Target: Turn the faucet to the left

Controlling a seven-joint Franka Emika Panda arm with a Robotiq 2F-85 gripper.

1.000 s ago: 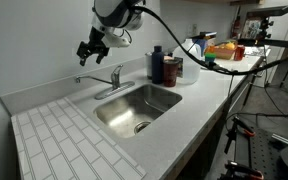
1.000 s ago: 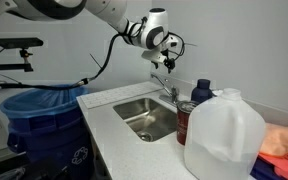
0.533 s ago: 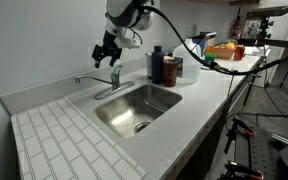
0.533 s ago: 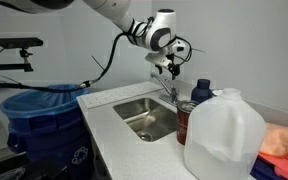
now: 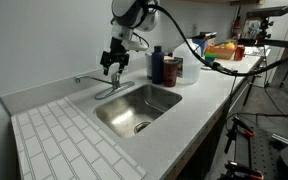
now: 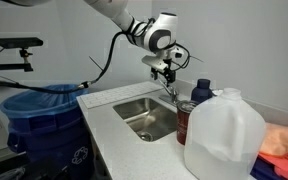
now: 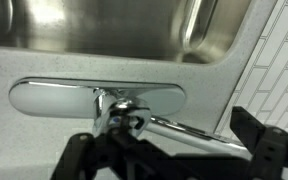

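pincer poised over the faucet behind the sink

the faucet (image 5: 104, 82) stands on the table (image 5: 199, 100) just behind the back rim of the sink (image 5: 156, 98), its thin spout (image 5: 86, 78) lying along that rim rather than out over the basin. the pincer (image 5: 112, 66) hangs right above the tap body, released. in the wrist view its dark fingers (image 7: 256, 140) stand wide apart with the root of the spout between them, touching nothing that i can make out. that straddle looks chosen so one finger can shove the spout sideways. the swing to the left, i judge, is not yet begun.
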